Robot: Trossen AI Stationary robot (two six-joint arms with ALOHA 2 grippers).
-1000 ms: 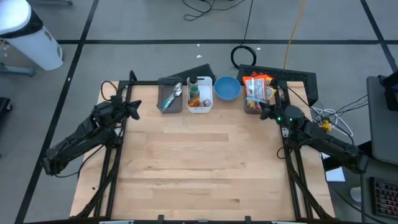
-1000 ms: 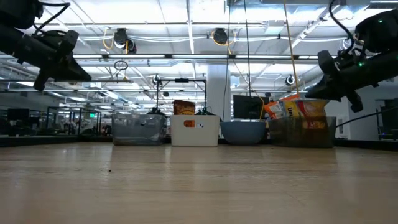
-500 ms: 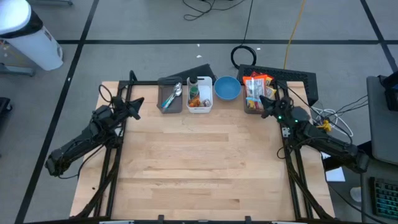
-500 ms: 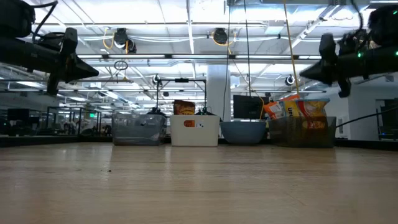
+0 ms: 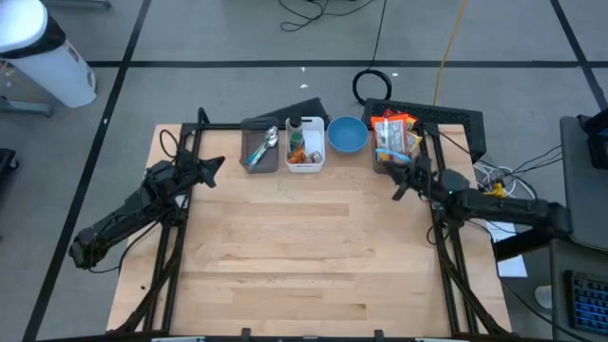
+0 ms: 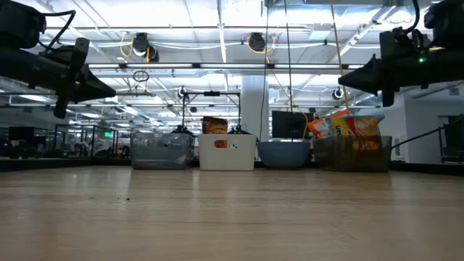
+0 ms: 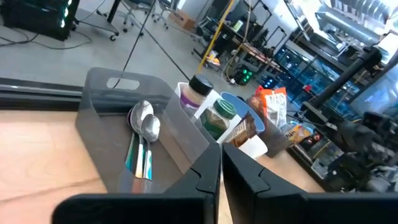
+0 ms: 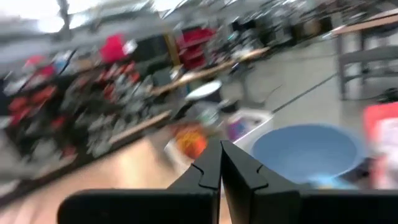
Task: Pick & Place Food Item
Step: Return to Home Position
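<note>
Four containers stand along the far edge: a grey bin with spoons, a white bin with jars and a bottle, a blue bowl, and a dark bin with orange snack packets standing in it. My left gripper hovers shut above the table's left side, pointing level at the grey bin. My right gripper hovers shut just near of the snack bin, pointing toward the table's left, with the blue bowl ahead of it. Neither holds anything.
Bare wooden tabletop stretches from the containers to the near edge. Black frame rails run along the table's left and right sides beside each arm. Cables and a dark mat lie beyond the far right corner.
My right gripper has swung away from the snack bin toward the table's left, risen, tipped its fingers up and rolled. My left gripper has sunk a little and tipped from pointing slightly downward to about level. Both stay shut; nothing on the table has moved.
</note>
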